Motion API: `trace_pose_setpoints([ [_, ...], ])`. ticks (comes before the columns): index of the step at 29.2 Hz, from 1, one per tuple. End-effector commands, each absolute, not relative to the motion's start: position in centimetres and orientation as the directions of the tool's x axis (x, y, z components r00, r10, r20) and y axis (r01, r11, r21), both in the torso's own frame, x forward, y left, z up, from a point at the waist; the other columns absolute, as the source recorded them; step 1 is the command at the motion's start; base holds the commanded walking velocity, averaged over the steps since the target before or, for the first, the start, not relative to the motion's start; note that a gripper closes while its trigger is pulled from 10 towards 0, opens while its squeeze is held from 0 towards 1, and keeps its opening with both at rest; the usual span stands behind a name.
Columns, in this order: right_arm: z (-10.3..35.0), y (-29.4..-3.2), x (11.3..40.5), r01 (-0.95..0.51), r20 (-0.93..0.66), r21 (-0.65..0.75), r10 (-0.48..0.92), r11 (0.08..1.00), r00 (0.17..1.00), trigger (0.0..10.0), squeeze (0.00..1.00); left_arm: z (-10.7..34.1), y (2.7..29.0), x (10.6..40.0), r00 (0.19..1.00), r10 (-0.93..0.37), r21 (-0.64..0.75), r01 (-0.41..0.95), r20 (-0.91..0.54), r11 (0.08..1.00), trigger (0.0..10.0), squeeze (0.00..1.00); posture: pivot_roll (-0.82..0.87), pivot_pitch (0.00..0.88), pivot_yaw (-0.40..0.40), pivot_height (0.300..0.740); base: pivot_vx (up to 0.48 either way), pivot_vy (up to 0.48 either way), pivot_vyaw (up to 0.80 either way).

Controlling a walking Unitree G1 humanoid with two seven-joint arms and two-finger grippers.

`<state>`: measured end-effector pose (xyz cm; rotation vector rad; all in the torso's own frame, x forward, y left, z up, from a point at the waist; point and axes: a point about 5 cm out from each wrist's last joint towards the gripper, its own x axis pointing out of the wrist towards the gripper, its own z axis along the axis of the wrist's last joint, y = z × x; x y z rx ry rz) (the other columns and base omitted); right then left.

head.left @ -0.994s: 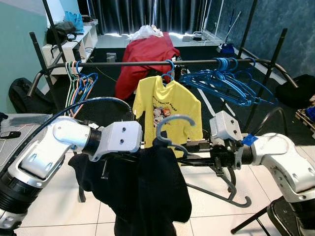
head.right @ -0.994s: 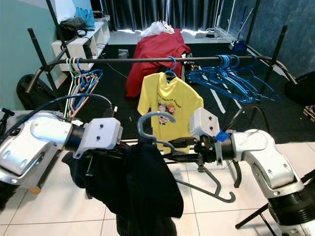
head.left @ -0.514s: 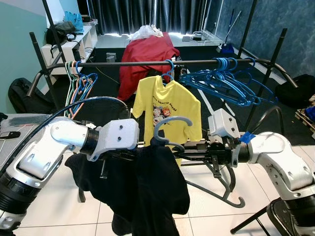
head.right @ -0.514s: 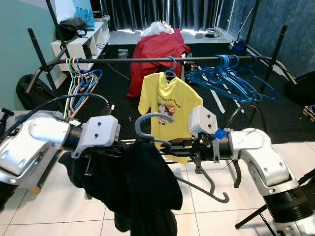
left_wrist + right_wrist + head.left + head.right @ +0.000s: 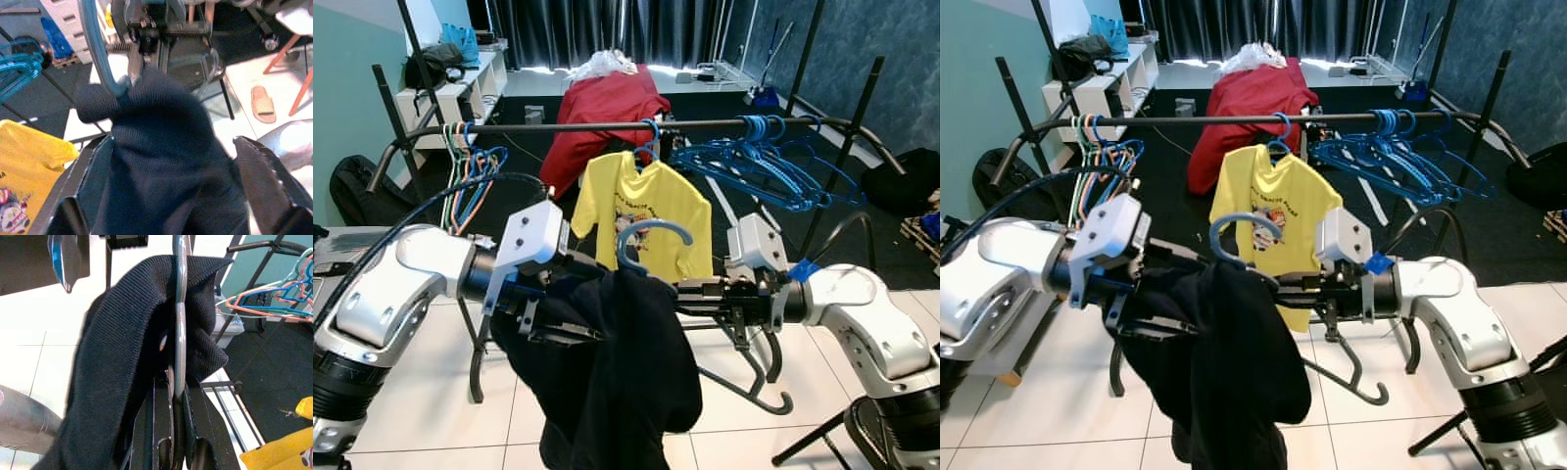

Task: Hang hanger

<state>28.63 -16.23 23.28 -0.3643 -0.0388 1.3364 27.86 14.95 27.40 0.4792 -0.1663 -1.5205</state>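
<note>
Right gripper (image 5: 175,394) clamps the grey hanger (image 5: 651,240) carrying a black sweater (image 5: 617,362). Left gripper (image 5: 171,161), fingers apart, straddles the sweater before the clothes rail (image 5: 607,125).

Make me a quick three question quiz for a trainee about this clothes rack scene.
1. True or false: the black garment already hangs from the rail.
2. What colour is the shirt on the rail?
3. What does the right gripper clamp: A the hanger, B the rail, C the shirt?

Key:
1. False. The right gripper holds it by its hanger in front of the rail.
2. Yellow.
3. A. Its fingers close on the hanger's metal shank.
</note>
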Motion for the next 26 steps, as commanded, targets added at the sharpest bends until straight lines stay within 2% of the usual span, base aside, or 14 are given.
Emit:
trace_pose_setpoints([
  [1,24.6,-16.8,28.3,-0.931,-0.105,-0.293,0.96,0.218,0.258,0.0,0.0,27.9,17.1,28.9,0.161,-0.983,0.373,0.92,-0.087,0.117,10.0,1.0,-0.08,0.0,0.012,0.74,0.0,0.0,0.0],
  [2,24.9,-17.1,28.1,-0.929,-0.086,-0.292,0.962,0.226,0.26,0.0,0.0,27.9,18.1,29.5,0.213,-0.976,0.358,0.916,-0.048,0.183,10.0,1.0,-0.08,0.0,0.012,0.74,0.0,0.0,0.0],
  [3,24.9,-17.1,28.1,-0.929,-0.086,-0.292,0.962,0.226,0.26,0.0,0.0,27.9,18.1,29.5,0.213,-0.976,0.358,0.916,-0.048,0.183,10.0,1.0,-0.08,0.0,0.012,0.74,0.0,0.0,0.0],
  [4,25.5,-17.4,27.9,-0.928,-0.058,-0.291,0.964,0.233,0.261,0.0,0.0,27.5,19.2,30.1,0.285,-0.958,0.342,0.903,-0.026,0.259,10.0,0.64,-0.08,0.0,0.012,0.74,0.0,0.0,0.0],
  [5,25.5,-17.4,27.9,-0.928,-0.058,-0.291,0.964,0.233,0.261,0.0,0.0,27.5,19.2,30.1,0.285,-0.958,0.342,0.903,-0.026,0.259,10.0,0.64,-0.08,0.0,0.012,0.74,0.0,0.0,0.0],
  [6,26.1,-17.9,27.6,-0.927,-0.027,-0.288,0.965,0.242,0.26,0.0,0.0,27.0,20.1,30.5,0.343,-0.939,0.323,0.89,-0.007,0.323,10.0,0.0,-0.08,0.0,0.013,0.74,0.0,0.0,0.0],
  [7,26.1,-17.9,27.6,-0.927,-0.027,-0.288,0.965,0.242,0.26,0.0,0.0,27.0,20.1,30.5,0.343,-0.939,0.323,0.89,-0.007,0.323,10.0,0.0,-0.08,0.0,0.013,0.74,0.0,0.0,0.0],
  [8,27.1,-19.2,27.0,-0.922,0.002,-0.286,0.963,0.26,0.271,0.0,0.0,26.1,22.4,31.2,0.464,-0.88,0.241,0.847,0.1,0.473,10.0,0.0,-0.09,0.0,0.02,0.74,0.0,0.0,0.0],
  [11,27.6,-20.1,26.7,-0.916,0.018,-0.289,0.958,0.278,0.285,0.0,0.0,25.6,23.5,31.1,0.499,-0.85,0.183,0.832,0.167,0.524,10.0,0.0,-0.1,0.0,0.022,0.74,0.0,0.0,0.0],
  [21,29.3,-21.3,25.7,-0.915,0.068,-0.293,0.96,0.279,0.271,0.0,0.0,25.1,24.3,30.9,0.514,-0.834,0.154,0.824,0.202,0.545,10.0,0.0,-0.1,0.0,0.022,0.74,0.0,0.0,0.0],
  [26,29.4,-21.4,25.5,-0.915,0.071,-0.288,0.959,0.282,0.273,0.0,0.0,24.9,23.8,30.8,0.478,-0.855,0.149,0.848,0.202,0.509,10.0,0.0,-0.11,0.0,0.023,0.74,0.0,0.0,0.0],
])
